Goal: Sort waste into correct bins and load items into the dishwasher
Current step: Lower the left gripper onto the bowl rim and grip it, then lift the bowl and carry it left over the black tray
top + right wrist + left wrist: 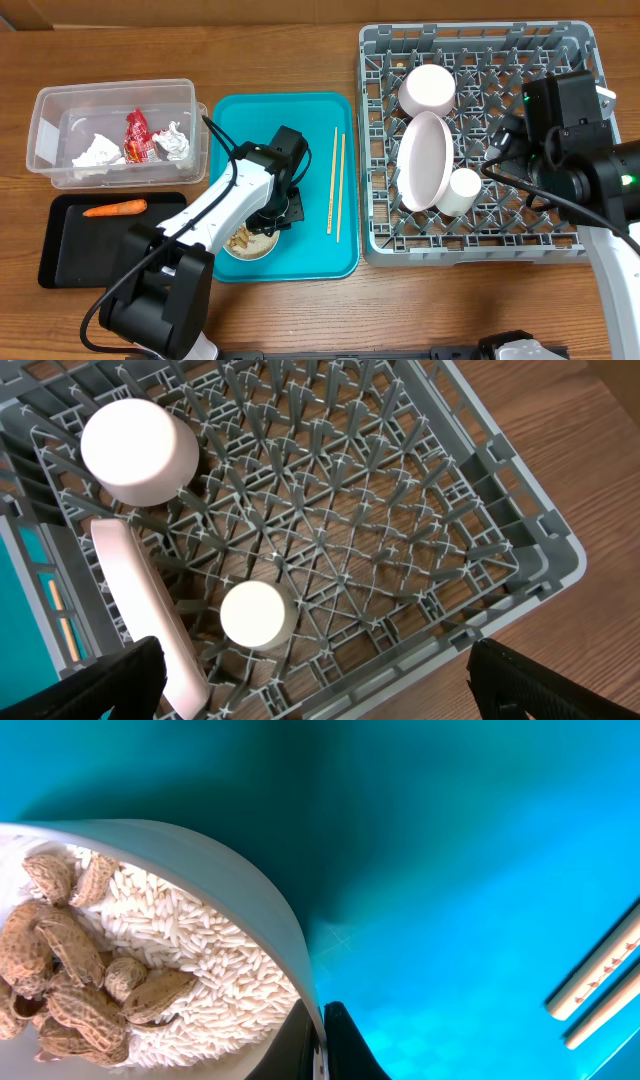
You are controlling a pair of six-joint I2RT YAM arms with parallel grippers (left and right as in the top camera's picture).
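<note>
A white bowl of rice and beige peanut scraps stands on the teal tray. My left gripper is shut on the bowl's rim. The wooden chopsticks lie on the teal tray to its right. The grey dish rack holds an upside-down white bowl, the upright pink-white plate and an upside-down cup. My right gripper hovers open and empty above the rack.
The clear tub at the far left holds white tissues and the red wrapper. The black tray in front of it holds the orange carrot. Bare wooden table lies around them.
</note>
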